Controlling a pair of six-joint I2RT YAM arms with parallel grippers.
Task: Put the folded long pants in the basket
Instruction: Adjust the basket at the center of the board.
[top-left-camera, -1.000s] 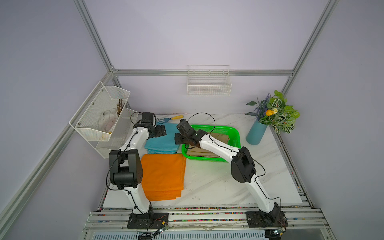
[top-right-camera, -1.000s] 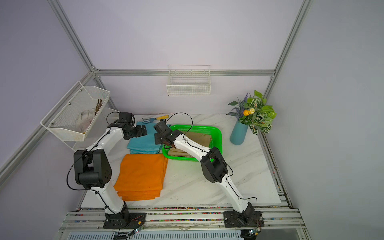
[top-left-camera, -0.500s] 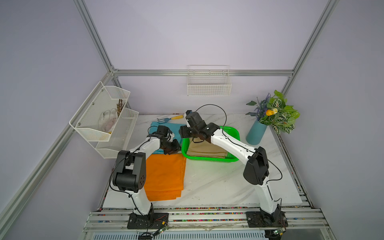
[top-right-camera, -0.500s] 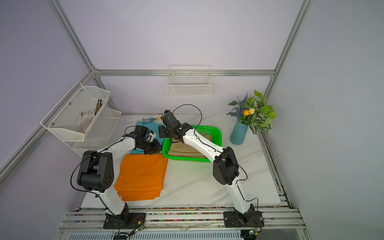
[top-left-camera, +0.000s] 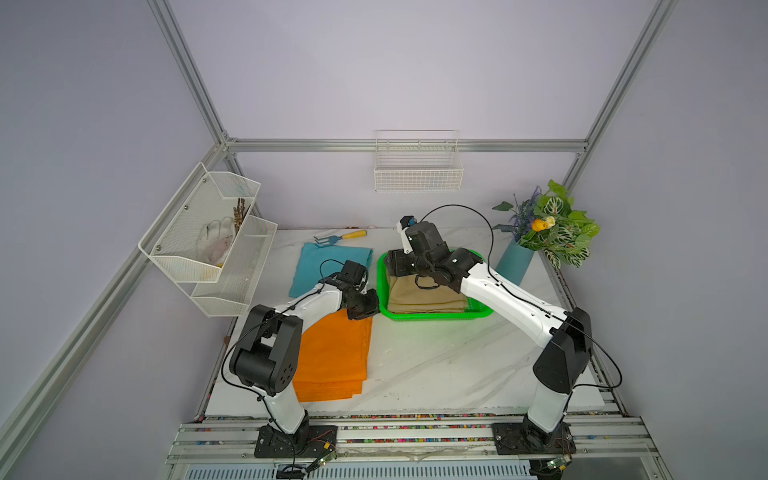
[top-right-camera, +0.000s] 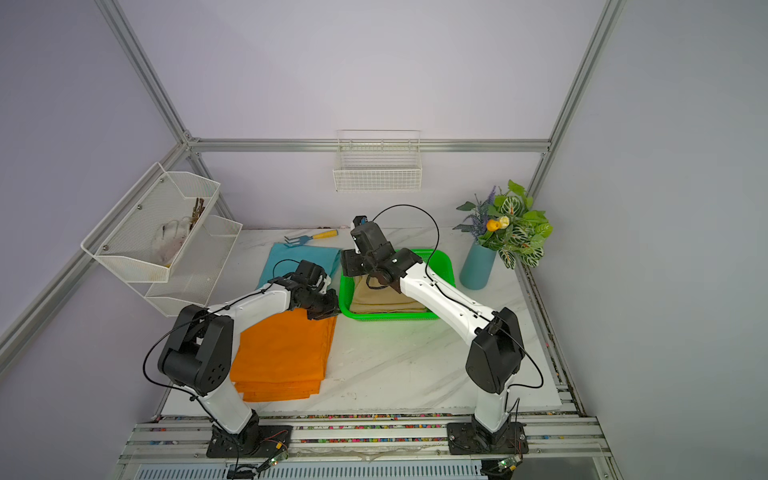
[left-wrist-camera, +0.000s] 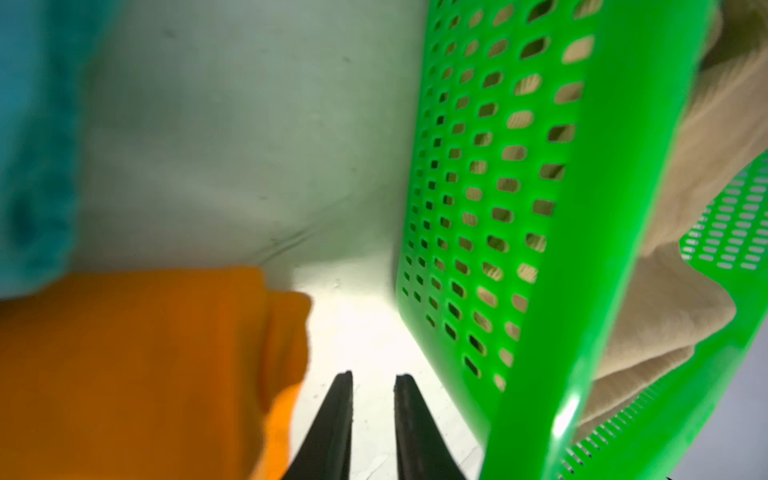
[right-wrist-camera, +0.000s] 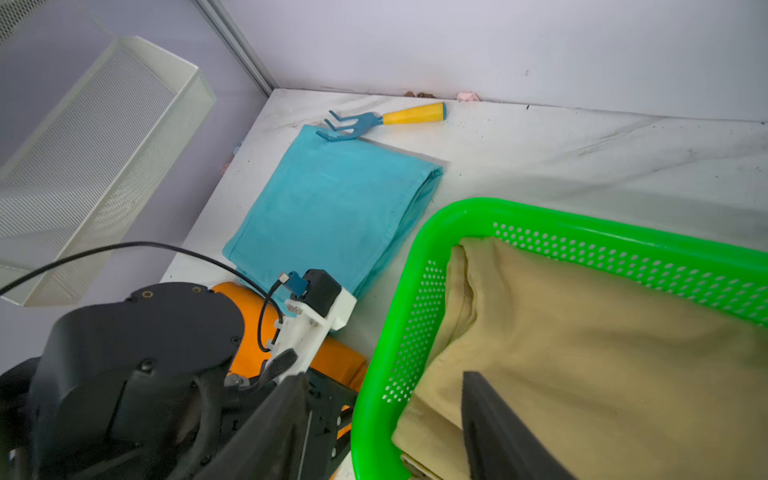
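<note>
Black left gripper (left-wrist-camera: 373, 376) narrowly parted, empty, beside orange pants (left-wrist-camera: 145, 353); right gripper (right-wrist-camera: 384, 376) wide apart over basket (right-wrist-camera: 540, 216) rim, holding nothing.

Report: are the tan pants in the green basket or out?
In: the tan pants lie folded inside the green basket.

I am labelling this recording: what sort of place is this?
Probably a robot test cell, not a home: a metal frame encloses it, and the left arm and right arm are bolted to a rail.
</note>
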